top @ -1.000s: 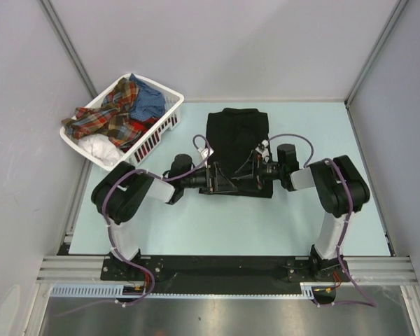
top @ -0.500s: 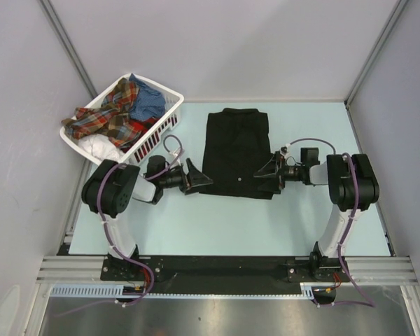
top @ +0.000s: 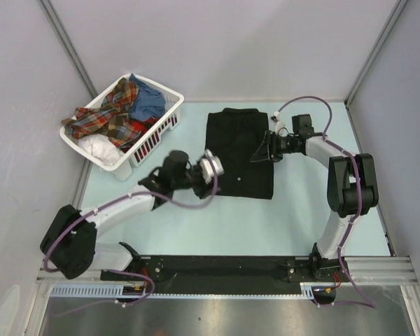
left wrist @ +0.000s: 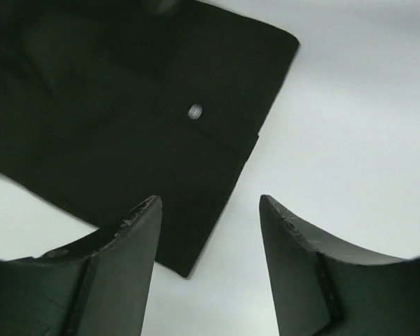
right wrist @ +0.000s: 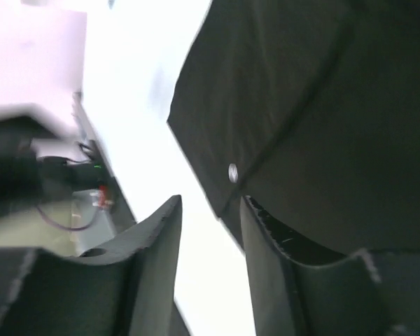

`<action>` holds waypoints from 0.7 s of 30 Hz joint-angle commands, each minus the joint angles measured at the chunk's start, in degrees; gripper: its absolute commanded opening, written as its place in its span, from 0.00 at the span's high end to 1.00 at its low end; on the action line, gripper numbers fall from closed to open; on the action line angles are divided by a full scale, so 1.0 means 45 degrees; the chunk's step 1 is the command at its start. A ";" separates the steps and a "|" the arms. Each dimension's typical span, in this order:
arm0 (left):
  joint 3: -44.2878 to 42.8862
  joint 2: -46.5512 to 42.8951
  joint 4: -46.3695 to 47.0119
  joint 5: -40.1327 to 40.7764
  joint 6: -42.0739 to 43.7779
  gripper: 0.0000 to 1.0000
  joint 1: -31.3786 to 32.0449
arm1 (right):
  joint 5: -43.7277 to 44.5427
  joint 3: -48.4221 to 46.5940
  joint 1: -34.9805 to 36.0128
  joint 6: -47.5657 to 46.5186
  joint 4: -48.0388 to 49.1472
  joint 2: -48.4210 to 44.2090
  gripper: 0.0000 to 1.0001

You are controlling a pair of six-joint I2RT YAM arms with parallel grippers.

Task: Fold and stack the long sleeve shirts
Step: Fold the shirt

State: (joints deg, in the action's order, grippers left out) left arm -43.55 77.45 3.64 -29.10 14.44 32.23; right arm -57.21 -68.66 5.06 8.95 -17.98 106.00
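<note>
A black long sleeve shirt (top: pixel 239 152) lies folded in a flat rectangle on the pale table. My left gripper (top: pixel 215 170) hovers at its near left edge, jaws open and empty. In the left wrist view the shirt (left wrist: pixel 126 119) with a small button (left wrist: pixel 194 110) lies beyond the left gripper (left wrist: pixel 210 210). My right gripper (top: pixel 260 151) is over the shirt's right edge, jaws narrowly open with nothing between them. The right wrist view shows the shirt (right wrist: pixel 322 105) past the right gripper (right wrist: pixel 211 220). A plaid shirt (top: pixel 112 112), a blue one (top: pixel 148 101) and a white one (top: pixel 98 147) lie in the basket.
The white slatted basket (top: pixel 154 136) stands at the far left of the table. Grey walls close in the back and both sides. The black rail (top: pixel 217 267) with both arm bases runs along the near edge.
Both grippers have begun to close near the black shirt. The left arm swung out to the near left, the right gripper moved farther along the shirt's right edge. Both jaws narrowed.
</note>
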 commanded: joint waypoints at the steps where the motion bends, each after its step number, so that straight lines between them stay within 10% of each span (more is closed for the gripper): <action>1: 0.1395 -0.0123 -0.0017 0.5091 0.7994 0.37 0.2990 | 0.1560 -0.1574 0.1179 -0.1285 -0.0458 0.1111 0.58; 16: 0.1259 0.5735 0.5322 0.9182 1.0285 0.47 0.5260 | 0.2245 -0.3706 0.2371 -0.1247 -0.0107 0.4863 0.61; 21: 0.1222 0.4999 0.4201 0.8502 1.0096 0.92 0.5376 | 0.2128 -0.3317 0.2469 -0.1091 -0.0164 0.4515 0.60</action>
State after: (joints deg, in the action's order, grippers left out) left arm -38.28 102.13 28.64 9.89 59.13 55.79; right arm -50.35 -84.14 14.94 4.51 -19.00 125.69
